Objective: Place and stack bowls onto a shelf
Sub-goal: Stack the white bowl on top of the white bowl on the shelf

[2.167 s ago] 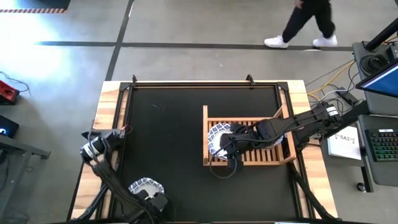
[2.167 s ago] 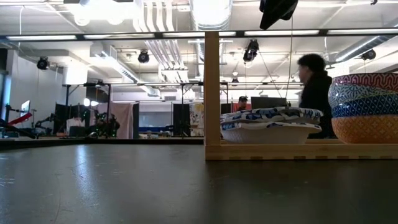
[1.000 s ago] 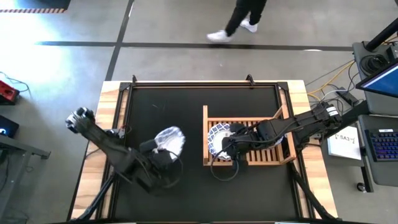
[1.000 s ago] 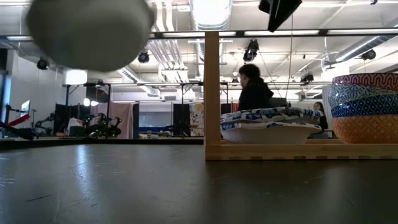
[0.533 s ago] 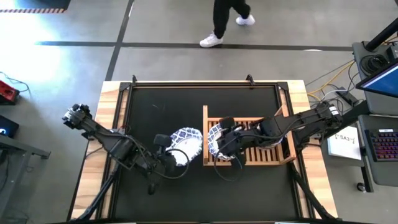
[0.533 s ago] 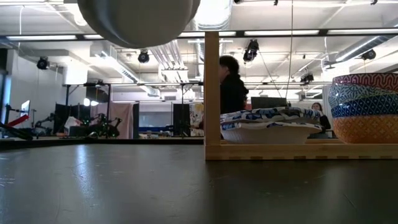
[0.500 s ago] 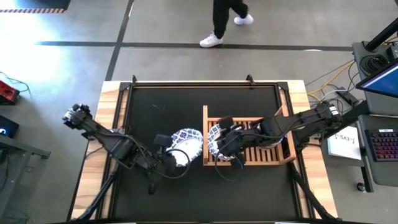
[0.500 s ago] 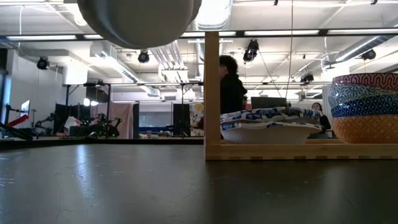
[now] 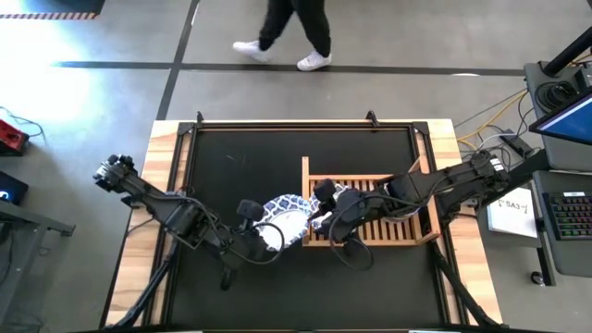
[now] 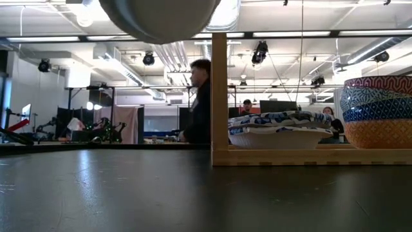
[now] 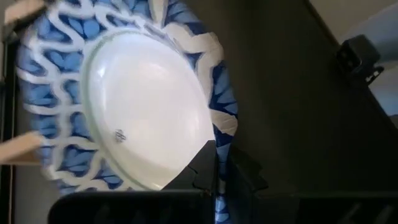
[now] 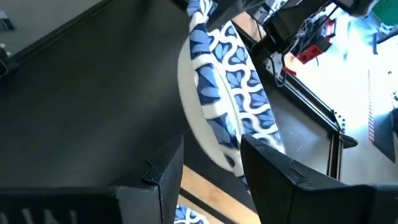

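A blue-and-white patterned bowl (image 9: 289, 211) with a white middle (image 11: 143, 106) hangs high above the black mat, just left of the shelf (image 9: 388, 233). Only its pale underside (image 10: 161, 16) shows in the low view. My left gripper (image 9: 268, 231) is shut on it. My right gripper (image 9: 316, 211) is open over the shelf's left rail, one finger on either side of the bowl's right-hand edge (image 12: 227, 140). On the shelf rest a stack of patterned bowls (image 10: 280, 129) and a stack of small coloured bowls (image 10: 378, 113). My left gripper (image 11: 211, 163) pinches the bowl's rim (image 11: 219, 134) between its two fingers, one on each face, on the side toward the table's left and near edges. The bowl is lifted clear of the mat. Of my right gripper, I cannot tell whether its fingers (image 12: 165, 171) touch the bowl's edge.
The shelf's upright left rail (image 10: 219, 96) stands right beside the held bowl. Bare black mat (image 9: 240, 166) stretches to the left and far side. A person (image 9: 287, 32) walks on the floor beyond the far edge. A desk with a keyboard (image 9: 569, 217) stands at the right.
My left gripper has carried the bowl toward the table's right edge, up to the shelf's left rail, and it has risen in the low view. My right gripper has moved left off the stacked bowls to the carried bowl's edge. The person has walked left.
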